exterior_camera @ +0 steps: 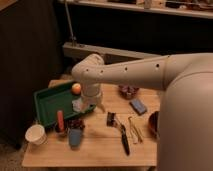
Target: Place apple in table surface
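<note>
The apple (76,88) is a small round orange fruit at the right side of the green tray (47,102), just left of my arm's wrist. My gripper (82,105) points down at the tray's right edge, just below and right of the apple. The apple rests in the tray and does not touch the gripper. The light tan wooden table surface (100,145) spreads out under and to the right of the tray.
A white cup (36,134) stands at the front left. An orange-red carrot-like object (60,120) and a blue cup (75,136) stand in front of the tray. A black tool (123,140), tongs (134,130), a blue block (138,106) and a dark bowl (129,91) lie to the right.
</note>
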